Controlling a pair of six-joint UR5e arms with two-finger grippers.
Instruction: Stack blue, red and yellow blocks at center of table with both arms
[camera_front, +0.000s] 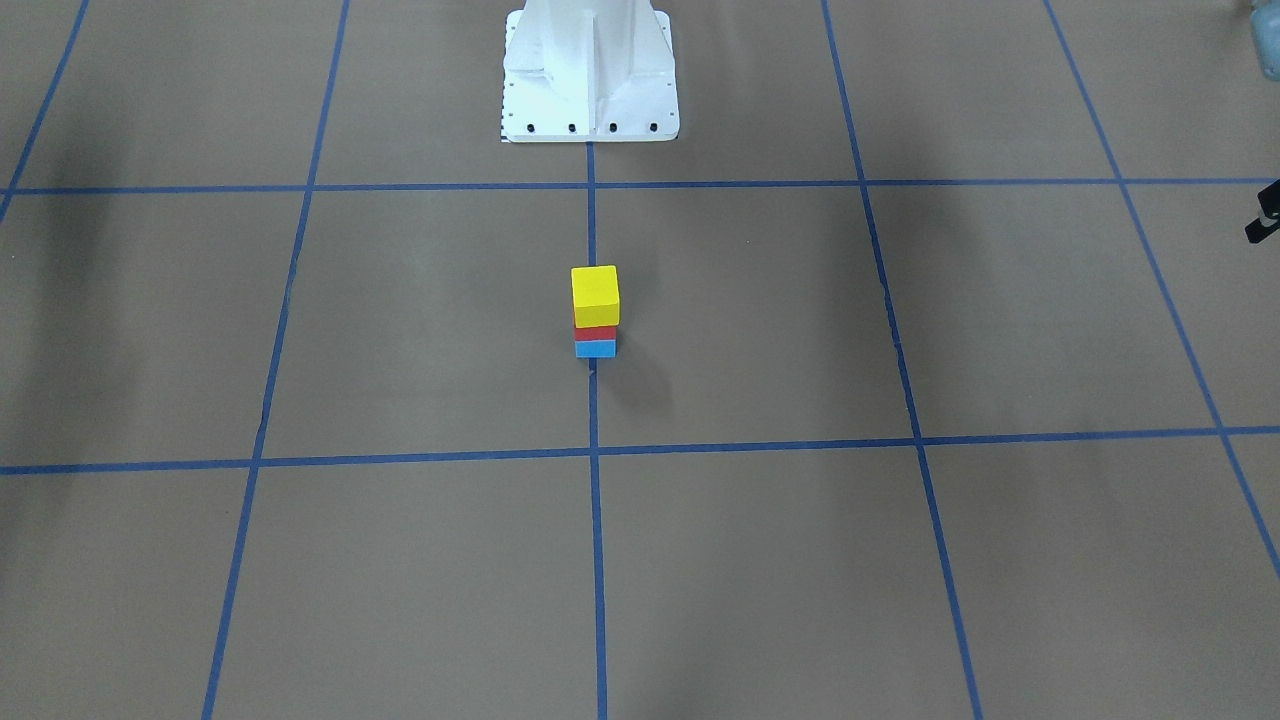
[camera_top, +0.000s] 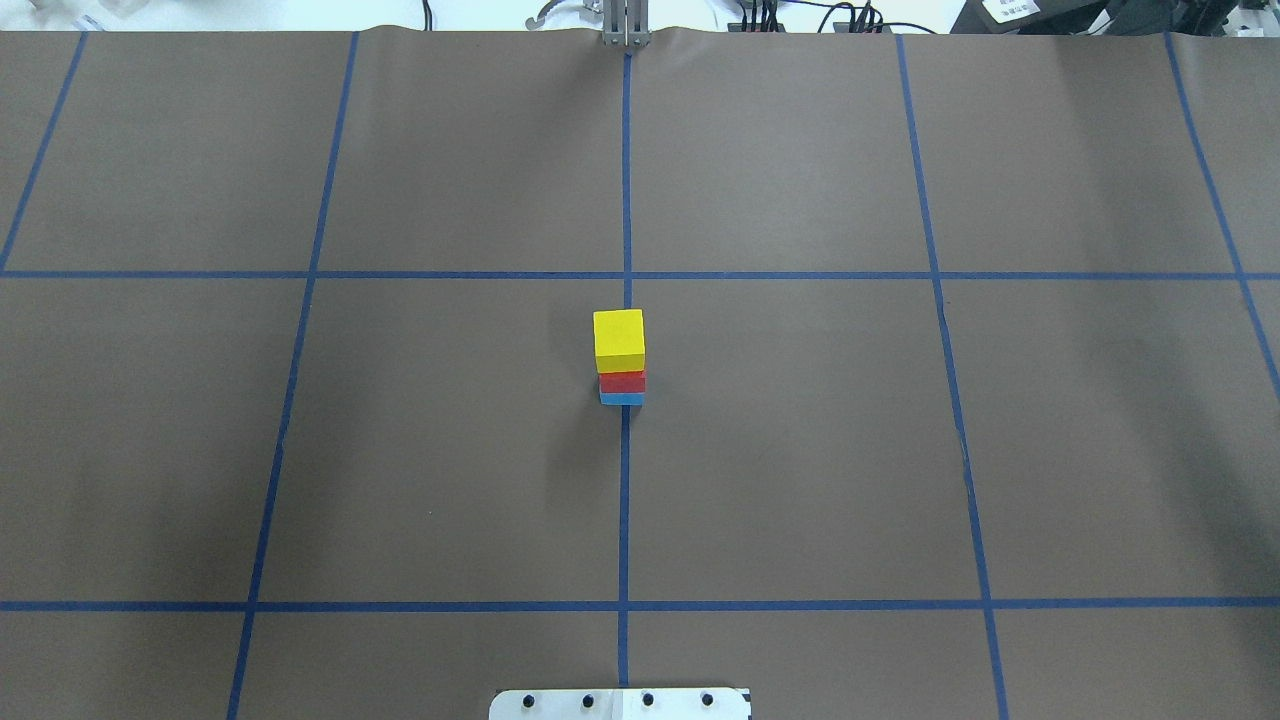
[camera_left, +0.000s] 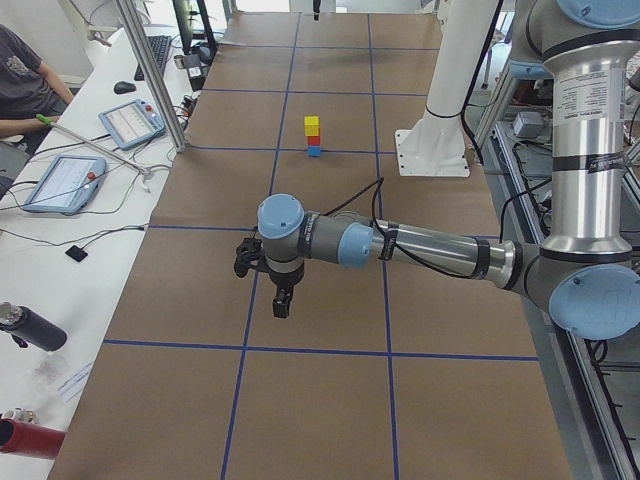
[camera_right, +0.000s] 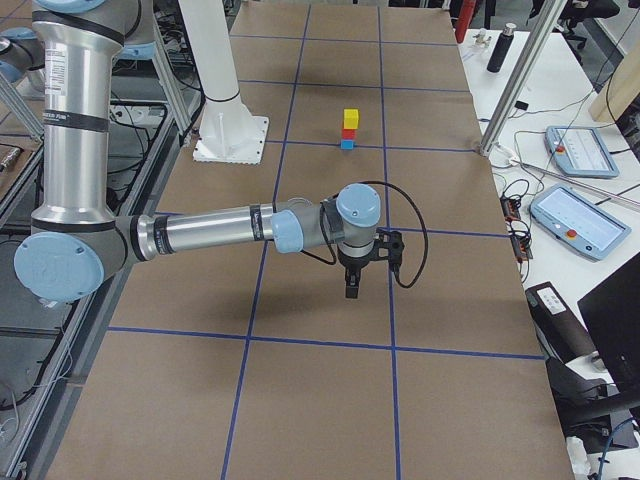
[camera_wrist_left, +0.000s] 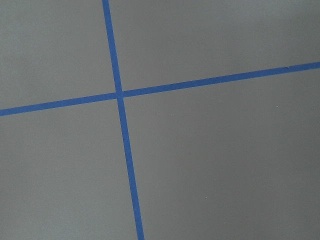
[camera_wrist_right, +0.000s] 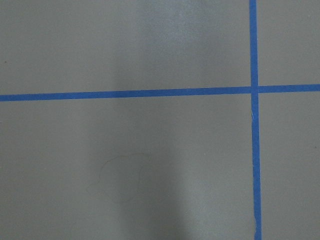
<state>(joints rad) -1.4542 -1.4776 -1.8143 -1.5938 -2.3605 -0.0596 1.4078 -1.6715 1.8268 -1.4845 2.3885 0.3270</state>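
A yellow block (camera_top: 618, 338) sits on a red block (camera_top: 622, 380), which sits on a blue block (camera_top: 622, 398), as one upright stack on the centre tape line; the stack also shows in the front view (camera_front: 595, 293). My left gripper (camera_left: 283, 300) hangs over the table's left end, far from the stack. My right gripper (camera_right: 351, 285) hangs over the right end, also far off. Both show only in the side views, and both are open. Both wrist views show only brown paper and blue tape.
The white robot pedestal (camera_front: 590, 80) stands at the table's edge behind the stack. Desks with tablets (camera_left: 62, 183) and cables run along the operators' side, with a seated person (camera_left: 22, 75). A metal post (camera_left: 150, 75) stands at the table's edge.
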